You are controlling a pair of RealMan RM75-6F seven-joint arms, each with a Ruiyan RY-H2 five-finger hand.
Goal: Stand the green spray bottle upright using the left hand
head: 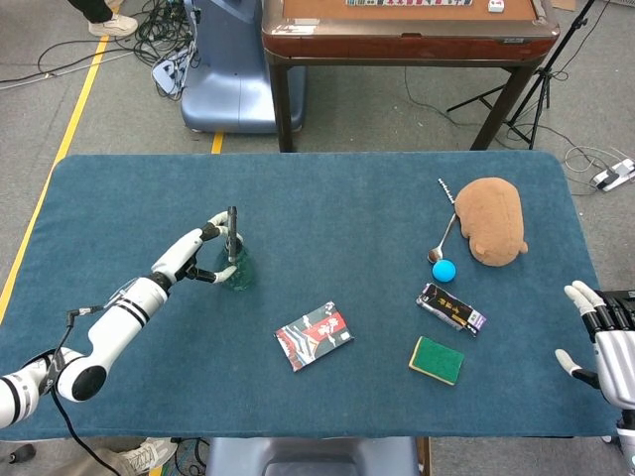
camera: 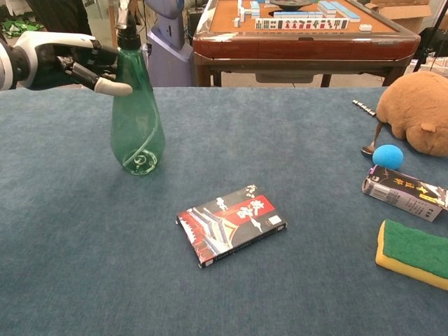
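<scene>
Green spray bottle (camera: 138, 119) stands upright on the blue table (camera: 84, 252), its base planted on the cloth toward the left side. Left hand (camera: 80, 61) grasps it high up, around the neck just under the dark sprayer head, with the thumb wrapped across the front of the bottle; in the head view the same hand (head: 203, 248) reaches in from the left, its fingers curled around the bottle's top. Right hand (head: 602, 335) sits at the far right edge of the table, released and holding nothing, fingers spread apart.

Near the middle of the table lies a flat red, black and white box (camera: 232, 224). To the right are a green sponge (camera: 414, 253), a dark printed carton (camera: 402, 191), a small blue ball (camera: 388, 156), a spoon (head: 444, 241) just beside the ball, and a brown plush toy (camera: 418, 113).
</scene>
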